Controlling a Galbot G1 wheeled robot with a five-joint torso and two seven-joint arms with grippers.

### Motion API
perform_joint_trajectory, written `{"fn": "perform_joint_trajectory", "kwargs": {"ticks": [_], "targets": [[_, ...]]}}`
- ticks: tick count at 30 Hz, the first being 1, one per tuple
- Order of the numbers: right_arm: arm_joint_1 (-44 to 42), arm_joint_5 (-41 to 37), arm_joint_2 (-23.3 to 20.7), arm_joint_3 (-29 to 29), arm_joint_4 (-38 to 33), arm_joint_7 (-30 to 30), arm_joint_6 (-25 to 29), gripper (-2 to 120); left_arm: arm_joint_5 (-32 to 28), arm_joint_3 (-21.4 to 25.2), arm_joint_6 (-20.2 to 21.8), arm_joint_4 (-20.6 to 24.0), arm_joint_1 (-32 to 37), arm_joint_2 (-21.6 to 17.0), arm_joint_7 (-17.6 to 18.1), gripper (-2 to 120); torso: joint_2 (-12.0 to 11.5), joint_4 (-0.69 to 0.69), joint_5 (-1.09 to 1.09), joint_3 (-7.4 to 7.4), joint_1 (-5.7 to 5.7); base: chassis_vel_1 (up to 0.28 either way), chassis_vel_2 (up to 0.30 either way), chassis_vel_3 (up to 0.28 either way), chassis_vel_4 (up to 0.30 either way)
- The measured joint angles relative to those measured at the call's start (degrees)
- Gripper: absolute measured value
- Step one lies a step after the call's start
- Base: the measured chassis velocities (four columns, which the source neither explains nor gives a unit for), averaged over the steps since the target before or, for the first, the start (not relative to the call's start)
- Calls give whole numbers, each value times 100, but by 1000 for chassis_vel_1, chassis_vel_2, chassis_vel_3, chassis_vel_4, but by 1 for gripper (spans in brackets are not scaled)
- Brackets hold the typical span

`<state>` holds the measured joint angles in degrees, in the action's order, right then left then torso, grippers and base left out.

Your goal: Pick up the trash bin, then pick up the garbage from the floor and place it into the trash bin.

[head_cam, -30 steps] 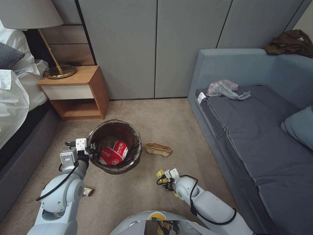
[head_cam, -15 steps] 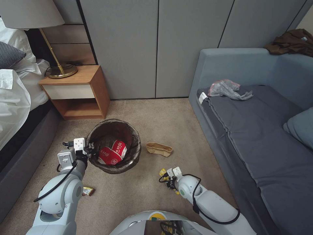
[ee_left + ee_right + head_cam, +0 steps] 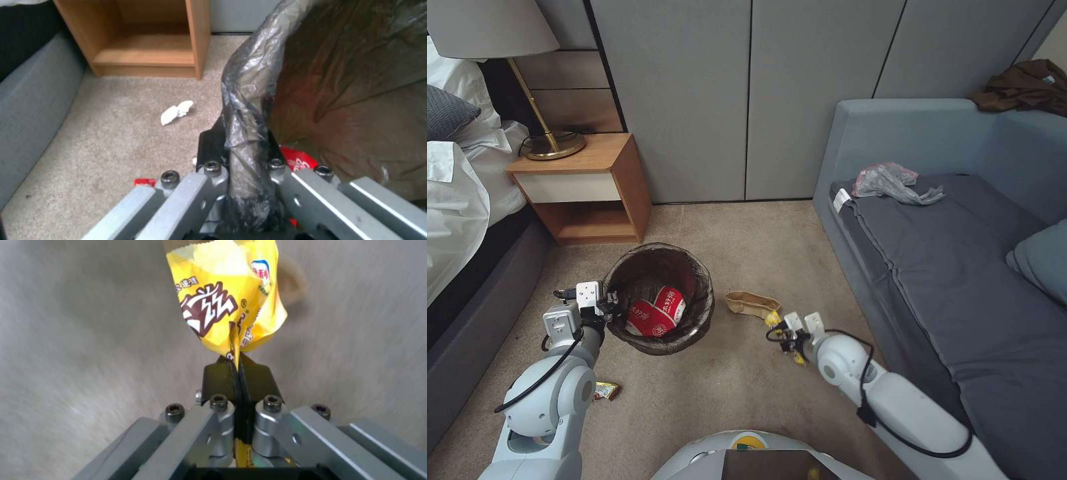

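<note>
The trash bin [image 3: 658, 299] sits on the carpet before the nightstand [image 3: 582, 189], red cups [image 3: 658, 313] inside, my left gripper [image 3: 240, 146] clamped on its bag-lined rim. My right gripper [image 3: 238, 371] pinches a yellow snack wrapper [image 3: 229, 303] just beside the tan paper bag [image 3: 750, 303].

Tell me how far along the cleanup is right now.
Done: the left pincer grips the trash bin by its bagged rim, with a red-and-white cup inside. In hand: the right pincer is shut on a yellow wrapper, not yet over the bin. Left: the tan paper bag, a small wrapper by the left arm and a white scrap near the nightstand.
</note>
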<state>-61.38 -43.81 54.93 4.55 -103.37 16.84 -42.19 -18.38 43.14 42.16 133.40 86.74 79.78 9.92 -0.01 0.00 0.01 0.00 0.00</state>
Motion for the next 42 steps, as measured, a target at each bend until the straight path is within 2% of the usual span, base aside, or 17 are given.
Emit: {"fn": "perform_joint_trajectory", "kwargs": {"ticks": [4, 7, 8, 10, 13, 14, 15, 16, 18, 21, 22, 23, 26, 28, 31, 39, 42], "targets": [[20, -360, -244, -227, -553, 118, -1, 0, 6, 0, 0, 0, 5, 11, 1, 0, 0, 0, 1, 0, 0, 0, 0, 0, 0], [292, -1084, -542, -599, -1486, 364, -2, 0, 16, -12, 0, -1, 25, 15, 4, 0, 1, -1, 0, 0, 0, 0, 0, 0, 0], [292, -1084, -542, -599, -1486, 364, -2, 0, 16, -12, 0, -1, 25, 15, 4, 0, 1, -1, 0, 0, 0, 0, 0, 0, 0], [870, -1799, -784, -667, -2141, 539, 9, 0, 36, -45, 0, -17, 26, 17, -3, 0, 1, 0, 0, 0, 0, 0, 0, 0, 0], [1261, -2101, -901, -624, -2343, 546, 73, 0, 50, -72, 0, -35, 24, 28, -11, 0, 1, 1, -1, 0, 0, 0, 0, 0, 0], [1466, -2264, -948, -602, -2426, 545, 117, 0, 64, -87, 1, -46, 22, 36, -17, 0, 1, 1, 0, 0, 0, 0, 0, 0, 0], [2057, -2754, -1048, -518, -2643, 539, 220, 0, 94, -119, 1, -72, 16, 58, -29, 0, 1, 2, -2, 0, 0, 0, 0, 0, 0], [2057, -2754, -1048, -518, -2643, 539, 220, 0, 94, -119, 1, -72, 16, 58, -29, 0, 1, 2, -2, 0, 0, 0, 0, 0, 0], [2833, -3320, -1154, -303, -2860, 256, 279, 0, 167, -150, 1, -119, 0, 78, -61, 0, 1, 1, -1, 0, 0, 0, 0, 0, 0], [3320, -3466, -1162, -23, -2913, -90, 336, 0, 242, -158, 1, -161, -9, 81, -114, 0, 1, -2, -2, 0, 0, 0, 0, 0, 0], [3930, -3587, -1077, 499, -2850, -188, 342, 0, 269, -168, 1, -176, -13, 86, -133, 0, 1, -2, 0, 0, 0, 0, 0, 0, 0], [3930, -3587, -1077, 499, -2850, -188, 342, 0, 269, -168, 1, -176, -13, 86, -133, 0, 1, -2, 0, 0, 0, 0, 0, 0, 0], [5334, -3786, -498, 1982, -2281, 41, 363, 0, 289, -186, -1, -203, -36, 135, -138, 0, 1, 3, -5, 0, 0, 0, 0, 0, 0], [5461, -3836, -369, 2200, -2169, 144, 366, 0, 290, -186, -1, -209, -37, 139, -139, 0, 1, 2, -5, 0, 0, 0, 0, 0, 0], [5617, -3920, 165, 2906, -1687, 541, 399, 0, 285, -145, -1, -221, -49, 147, -143, 0, 1, 2, -4, 1, 0, 0, 0, 0, 0], [5109, -3449, 643, 3277, -1075, 574, 547, 0, 242, -69, -2, -220, -61, 103, -150, 0, 1, -2, -2, 0, 0, 0, 0, 0, 0], [4956, -3229, 1009, 3448, -644, 539, 609, 0, 234, -69, -2, -222, -70, 118, -150, 0, 1, -1, -3, 0, 0, 0, 0, 0, 0]]}}
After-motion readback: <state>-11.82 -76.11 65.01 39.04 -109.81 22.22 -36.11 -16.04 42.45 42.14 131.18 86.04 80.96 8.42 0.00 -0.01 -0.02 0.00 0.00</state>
